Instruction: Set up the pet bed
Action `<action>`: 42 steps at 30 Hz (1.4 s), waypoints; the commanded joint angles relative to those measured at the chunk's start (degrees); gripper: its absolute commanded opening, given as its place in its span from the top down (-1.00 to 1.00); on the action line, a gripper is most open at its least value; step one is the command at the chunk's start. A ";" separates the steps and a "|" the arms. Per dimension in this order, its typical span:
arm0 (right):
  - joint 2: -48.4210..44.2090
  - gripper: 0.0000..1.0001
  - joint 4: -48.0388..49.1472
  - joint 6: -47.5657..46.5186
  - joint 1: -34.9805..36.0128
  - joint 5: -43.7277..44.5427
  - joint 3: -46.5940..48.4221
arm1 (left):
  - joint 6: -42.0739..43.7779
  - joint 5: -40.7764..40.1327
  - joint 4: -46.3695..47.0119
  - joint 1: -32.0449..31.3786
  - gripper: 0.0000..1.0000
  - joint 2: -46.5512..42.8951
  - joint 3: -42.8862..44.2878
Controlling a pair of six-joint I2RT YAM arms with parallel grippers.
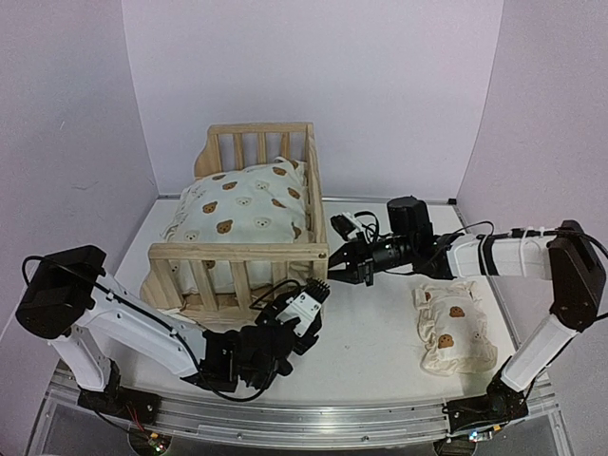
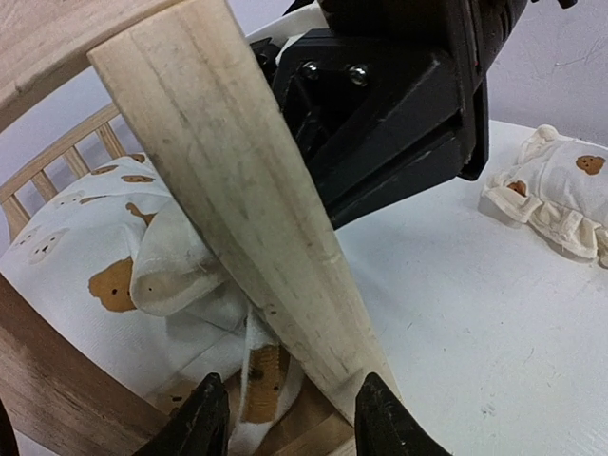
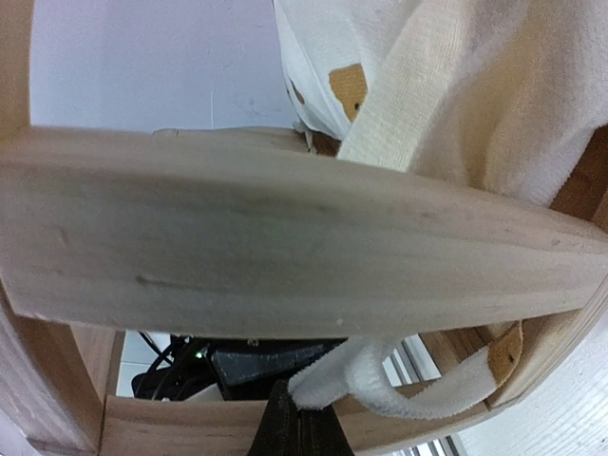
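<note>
The pet bed [image 1: 237,253], a light pine frame with slatted rails, stands left of centre with the cream bear-print cushion [image 1: 249,204] inside it. My left gripper [image 1: 317,287] is at the bed's near right corner. In the left wrist view it [image 2: 290,404] is open, its fingertips either side of the corner post [image 2: 237,190] and a cushion tie [image 2: 261,370]. My right gripper [image 1: 334,263] reaches in from the right at the same corner. In the right wrist view it [image 3: 304,423] is shut on a cream tie [image 3: 408,380] below the bed's rail [image 3: 285,247].
A small matching bear-print pillow [image 1: 454,328] lies on the white table at the right, also seen in the left wrist view as the pillow [image 2: 560,190]. The right arm's black body [image 2: 399,104] sits close above the left gripper. Lilac walls enclose the table.
</note>
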 commanded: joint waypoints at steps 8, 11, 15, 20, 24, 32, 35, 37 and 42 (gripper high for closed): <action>4.62 1.00 0.12 -3.11 4.61 -2.02 6.50 | -6.20 3.45 1.02 1.73 0.03 -10.27 -8.66; 5.22 1.00 1.09 -1.51 5.25 0.02 7.59 | -9.15 6.89 -0.17 0.94 -0.02 -13.74 -10.44; 6.03 1.00 1.26 -0.69 6.15 -0.60 9.62 | -9.69 6.11 -2.76 0.46 -0.04 -16.71 -12.43; 6.11 1.00 1.26 -0.43 6.41 -1.63 9.50 | -1.25 6.07 -4.60 0.59 0.21 -14.96 -11.22; 6.14 1.00 1.35 -0.24 6.53 -1.55 9.42 | -0.20 5.17 -7.17 0.98 0.29 -15.78 -11.28; 5.77 1.00 1.51 0.16 6.57 -1.80 9.14 | 4.65 4.20 -9.74 2.73 0.30 -13.11 -8.06; 5.77 1.00 1.70 0.41 6.76 -1.81 9.23 | 4.65 4.20 -10.15 4.35 0.36 -11.73 -6.43; 5.77 1.00 1.87 0.52 6.86 -1.81 9.23 | 5.13 2.15 -10.64 5.30 0.39 -10.28 -5.18; 5.40 1.00 2.09 0.82 7.04 -1.90 9.08 | 3.66 0.04 -12.54 6.29 0.75 -9.75 -4.19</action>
